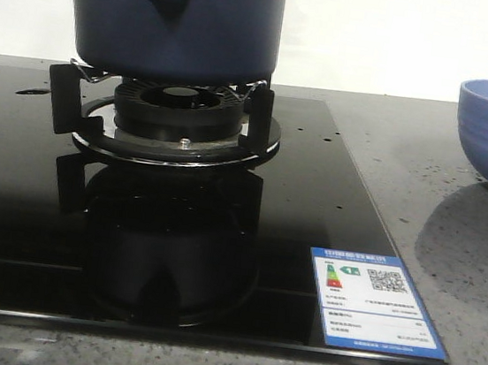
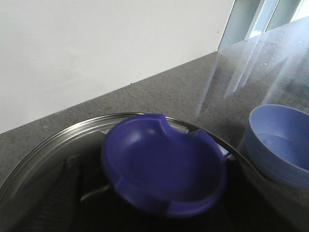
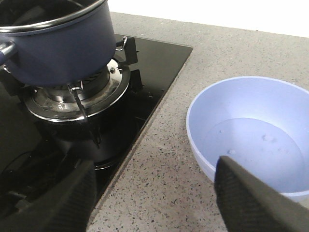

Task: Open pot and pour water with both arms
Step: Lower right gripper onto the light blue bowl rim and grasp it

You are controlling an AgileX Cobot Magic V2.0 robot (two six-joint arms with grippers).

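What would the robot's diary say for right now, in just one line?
pot: on burner, lid at left gripper, grip unclear | bowl: holds water, on counter | right gripper: open, empty

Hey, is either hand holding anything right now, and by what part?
The left hand seems to grip the glass lid by its blue knob; the right hand is open, holding nothing.

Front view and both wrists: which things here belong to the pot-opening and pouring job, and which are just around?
For the job:
pot, on the burner
lid, glass with a blue knob, close under the left wrist camera
bowl, water already in it
right tool, open

Just around:
hob
energy label on the hob
counter
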